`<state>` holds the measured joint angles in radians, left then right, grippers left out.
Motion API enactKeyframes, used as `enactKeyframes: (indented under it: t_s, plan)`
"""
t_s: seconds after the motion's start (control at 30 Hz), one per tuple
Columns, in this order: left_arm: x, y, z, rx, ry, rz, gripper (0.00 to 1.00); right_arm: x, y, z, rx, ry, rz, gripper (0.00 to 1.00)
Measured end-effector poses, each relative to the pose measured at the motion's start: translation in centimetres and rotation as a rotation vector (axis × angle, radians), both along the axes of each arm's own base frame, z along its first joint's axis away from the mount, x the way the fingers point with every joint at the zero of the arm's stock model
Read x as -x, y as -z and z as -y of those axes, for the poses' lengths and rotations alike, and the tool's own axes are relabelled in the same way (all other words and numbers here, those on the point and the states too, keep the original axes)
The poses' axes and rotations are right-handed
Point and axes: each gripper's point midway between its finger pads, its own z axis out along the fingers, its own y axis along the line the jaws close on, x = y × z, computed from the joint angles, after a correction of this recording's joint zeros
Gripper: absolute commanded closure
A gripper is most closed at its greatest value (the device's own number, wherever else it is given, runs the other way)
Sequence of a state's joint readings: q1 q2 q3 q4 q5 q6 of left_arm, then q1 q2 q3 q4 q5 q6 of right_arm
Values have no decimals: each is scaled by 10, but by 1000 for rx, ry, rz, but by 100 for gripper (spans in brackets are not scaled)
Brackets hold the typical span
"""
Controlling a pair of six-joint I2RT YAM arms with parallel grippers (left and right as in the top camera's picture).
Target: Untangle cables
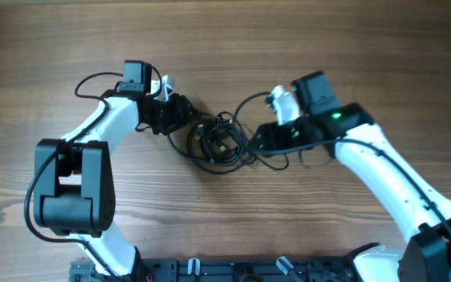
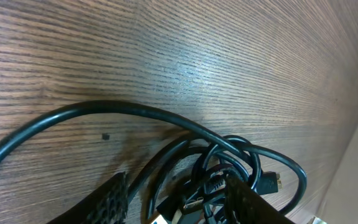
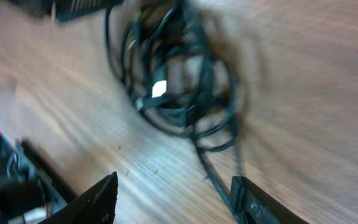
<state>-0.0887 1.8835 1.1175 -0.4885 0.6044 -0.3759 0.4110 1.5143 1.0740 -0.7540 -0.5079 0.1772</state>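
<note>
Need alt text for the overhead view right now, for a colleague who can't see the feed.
A knotted bundle of thin black cables lies mid-way across the wooden table. The left gripper is at one edge of it and the right gripper at the other, each on a white arm reaching in from its own side.

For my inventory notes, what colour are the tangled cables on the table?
Black, all of them; the left wrist view shows the cables most sharply.
</note>
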Motion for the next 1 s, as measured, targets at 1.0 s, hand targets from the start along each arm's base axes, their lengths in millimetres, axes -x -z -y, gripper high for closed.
enactKeyframes:
  t_s: [1.0]
  plan:
    - [13, 18, 56, -251, 13, 34, 61, 18, 100, -26, 382, -100, 18, 73]
